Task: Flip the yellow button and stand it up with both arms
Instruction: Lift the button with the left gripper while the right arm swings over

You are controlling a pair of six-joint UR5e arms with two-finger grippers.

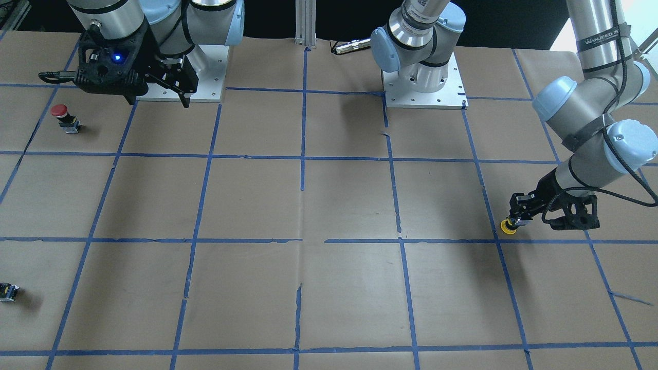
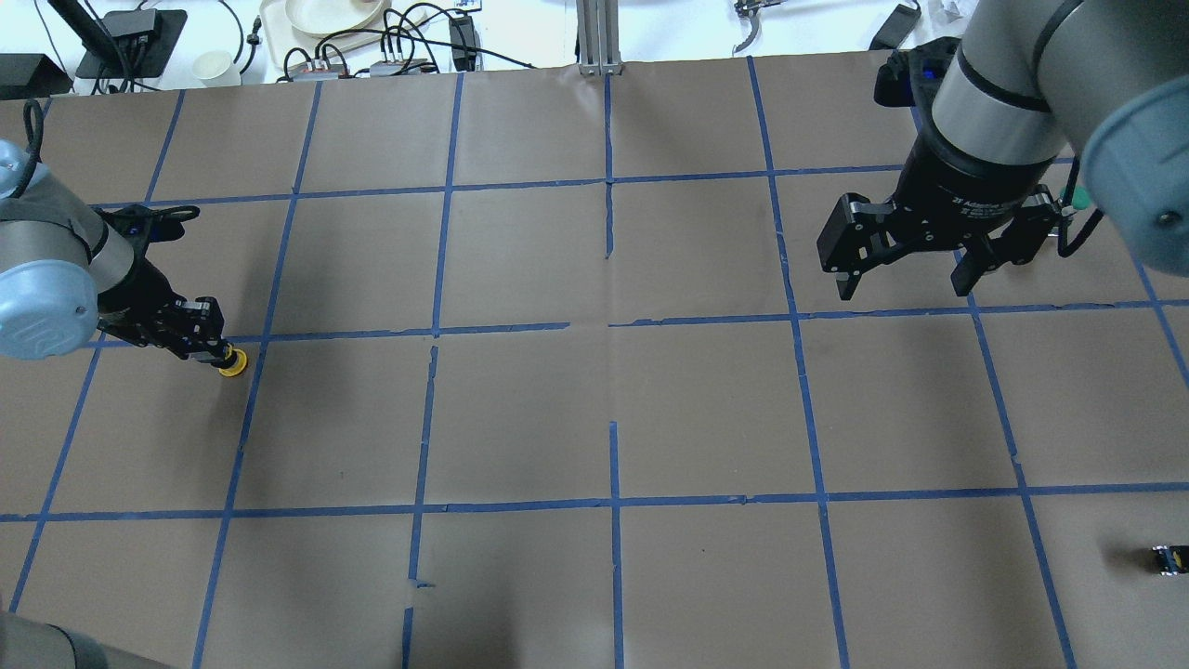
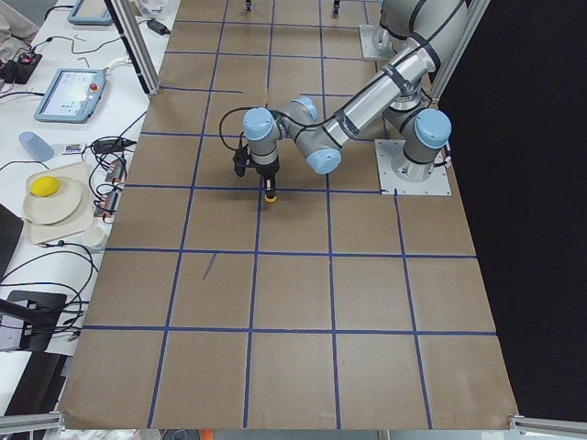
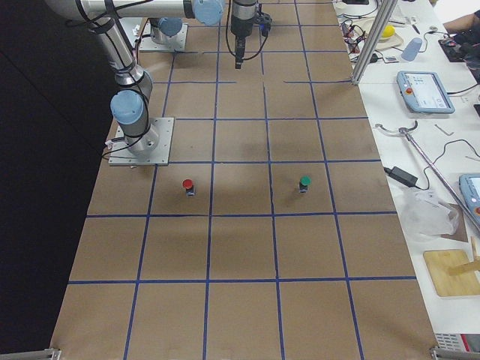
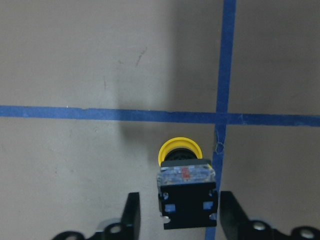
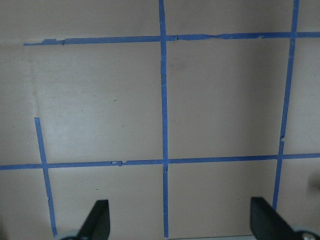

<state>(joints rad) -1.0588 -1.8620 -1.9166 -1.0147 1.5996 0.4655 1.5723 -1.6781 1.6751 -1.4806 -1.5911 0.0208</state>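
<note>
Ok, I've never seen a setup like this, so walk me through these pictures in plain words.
These are two robot arms bolted to a table covered in brown paper with blue tape lines. Four fixed cameras look from the front, overhead and each end; two more ride on the wrists. The left end effector is just above the table, fingers either side of the yellow button, which lies on its side; a gap shows, so it isn't clamped. The right end effector hangs open, holding nothing. A red button and a green button also sit on the table.
</note>
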